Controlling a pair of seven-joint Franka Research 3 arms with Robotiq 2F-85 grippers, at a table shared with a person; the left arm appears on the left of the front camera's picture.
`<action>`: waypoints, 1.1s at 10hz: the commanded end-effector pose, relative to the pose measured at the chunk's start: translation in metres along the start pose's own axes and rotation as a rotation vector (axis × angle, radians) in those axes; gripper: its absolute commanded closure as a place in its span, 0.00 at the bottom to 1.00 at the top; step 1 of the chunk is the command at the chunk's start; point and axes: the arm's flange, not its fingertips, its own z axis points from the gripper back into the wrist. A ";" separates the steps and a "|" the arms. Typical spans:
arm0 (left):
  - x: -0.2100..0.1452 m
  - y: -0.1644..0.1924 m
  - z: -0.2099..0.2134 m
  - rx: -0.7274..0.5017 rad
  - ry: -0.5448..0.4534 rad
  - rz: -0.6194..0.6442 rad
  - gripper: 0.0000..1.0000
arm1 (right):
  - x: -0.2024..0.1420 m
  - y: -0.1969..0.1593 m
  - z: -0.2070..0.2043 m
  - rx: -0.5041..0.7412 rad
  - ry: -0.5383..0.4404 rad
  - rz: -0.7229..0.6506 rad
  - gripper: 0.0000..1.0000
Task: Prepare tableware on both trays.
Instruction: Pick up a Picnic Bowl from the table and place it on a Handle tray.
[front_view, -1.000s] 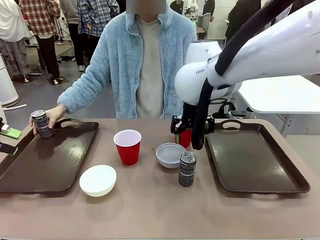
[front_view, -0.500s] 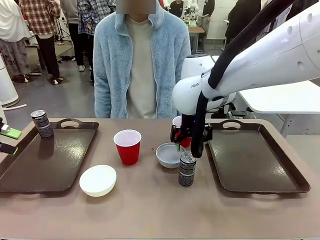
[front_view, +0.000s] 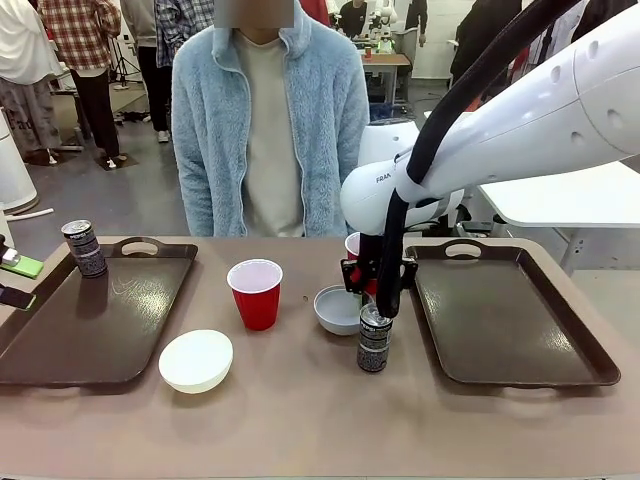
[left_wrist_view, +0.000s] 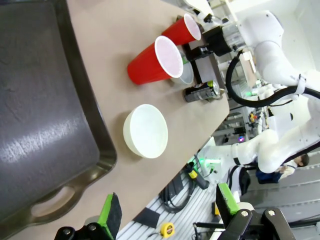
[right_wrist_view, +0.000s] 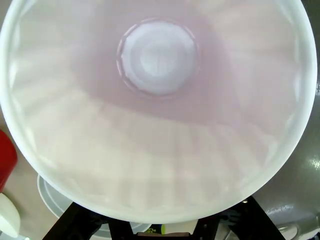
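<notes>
Right end effector (front_view: 372, 280): closed; judged to be pinching the wall of the grey bowl, a rim grip that suits lifting it upright. The far red cup's white inside is empty.
Left end effector (left_wrist_view: 167, 210): wide open, holding nothing, near the left tray (front_view: 100, 320) handle.
Left tray contents: one drink can (front_view: 85, 248) at the far corner.
Right tray (front_view: 500, 320): holds nothing.
Bench (front_view: 300, 420), between the trays: near and far red cups (front_view: 256, 292), white bowl (front_view: 196, 360), grey bowl (front_view: 338, 308) and second can (front_view: 374, 338); cups and bowls empty.
</notes>
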 end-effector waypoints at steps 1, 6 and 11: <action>0.000 0.000 0.001 -0.015 -0.008 -0.004 0.00 | 0.005 0.005 0.002 -0.011 -0.027 -0.020 1.00; 0.000 0.000 0.001 -0.015 -0.008 -0.004 0.00 | 0.004 0.004 0.004 -0.014 -0.021 -0.012 1.00; 0.000 0.000 0.001 -0.015 -0.008 -0.004 0.00 | -0.063 -0.003 0.106 -0.022 -0.060 0.048 1.00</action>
